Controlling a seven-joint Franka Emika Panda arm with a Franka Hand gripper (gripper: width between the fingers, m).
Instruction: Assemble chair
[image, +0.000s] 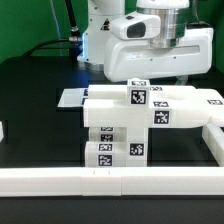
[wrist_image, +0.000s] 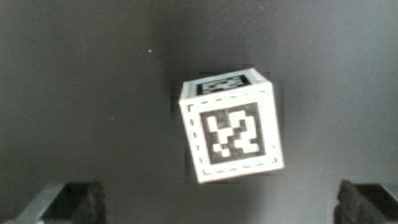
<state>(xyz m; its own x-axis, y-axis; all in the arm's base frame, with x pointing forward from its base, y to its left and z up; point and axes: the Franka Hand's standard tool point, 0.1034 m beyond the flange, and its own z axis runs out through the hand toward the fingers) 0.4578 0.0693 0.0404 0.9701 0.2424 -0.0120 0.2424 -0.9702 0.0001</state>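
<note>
While fingers (wrist_image: 73, 198) spread, tagged chair part (wrist_image: 231, 130) stands upright, slightly tilted.

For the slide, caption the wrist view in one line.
Open gripper hovers above a tagged white chair part lying tilted on the black table.

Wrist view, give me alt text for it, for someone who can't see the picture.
A small white chair part with a black-and-white square tag on its face lies tilted on the dark table. The two dark fingertips of the open gripper show at the frame's edge, spread wide and apart from the part, holding nothing.
</note>
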